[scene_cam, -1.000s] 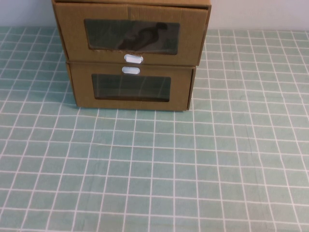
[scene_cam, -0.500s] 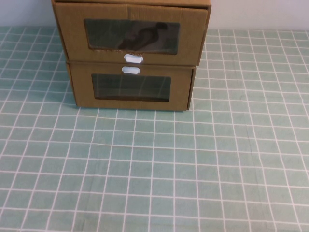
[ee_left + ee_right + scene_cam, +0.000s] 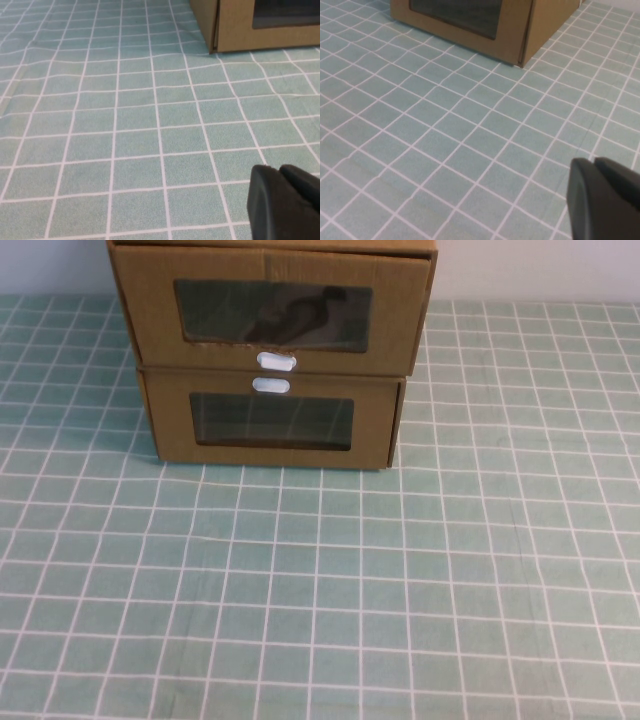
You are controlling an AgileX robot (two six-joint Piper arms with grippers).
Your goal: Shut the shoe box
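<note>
While cropped at the top, shoe box (image 3: 272, 310) stacked on lower box (image 3: 272, 425), left gripper (image 3: 285, 205) and right gripper (image 3: 605, 200) fingers' state unclear.

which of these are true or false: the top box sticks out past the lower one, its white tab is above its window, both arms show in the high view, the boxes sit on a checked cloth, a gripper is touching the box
1. The shoe box on top juts forward past the lower box. True.
2. The shoe box's white pull tab is above its window. False: it sits below the window.
3. Both arms show in the high view. False: neither does; the left gripper and right gripper appear only in their own wrist views.
4. The boxes stand on a green checked cloth. True.
5. A gripper touches a box. False: both hang over bare cloth, apart from the boxes.
</note>
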